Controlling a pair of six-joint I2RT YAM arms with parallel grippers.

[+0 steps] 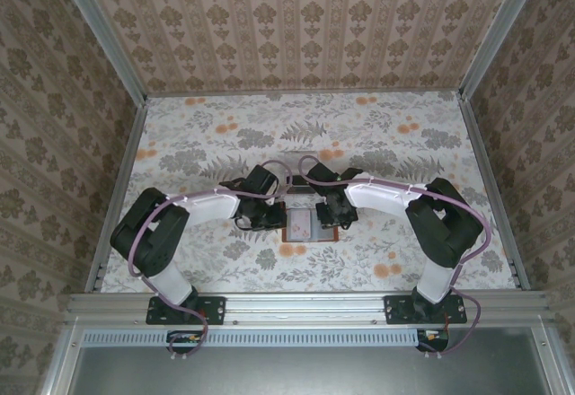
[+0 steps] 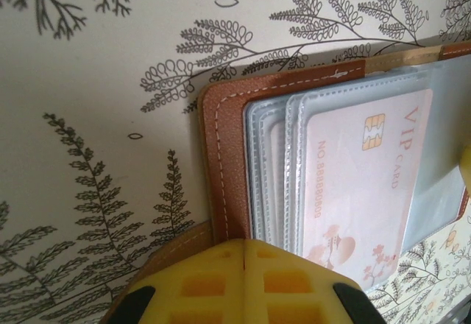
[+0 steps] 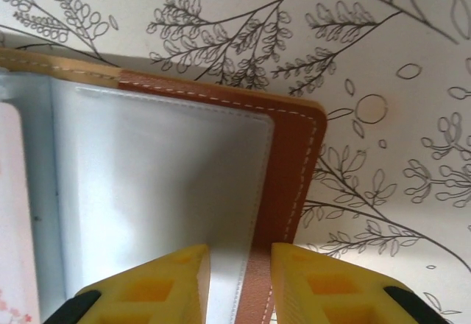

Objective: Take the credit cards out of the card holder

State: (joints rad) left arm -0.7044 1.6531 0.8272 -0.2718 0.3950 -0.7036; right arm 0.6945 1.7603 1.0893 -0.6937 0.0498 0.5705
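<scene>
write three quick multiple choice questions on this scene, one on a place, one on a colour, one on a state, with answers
1. Where on the table is the card holder? A far left corner; B middle; C right edge
2. What colour is the VIP card? A green; B black; C pale pink
3. The card holder is: A lying open; B folded shut; C standing on edge

1 B, it sits central in the top view. 2 C, its face is pink in the left wrist view. 3 A, its clear sleeves are exposed.
</scene>
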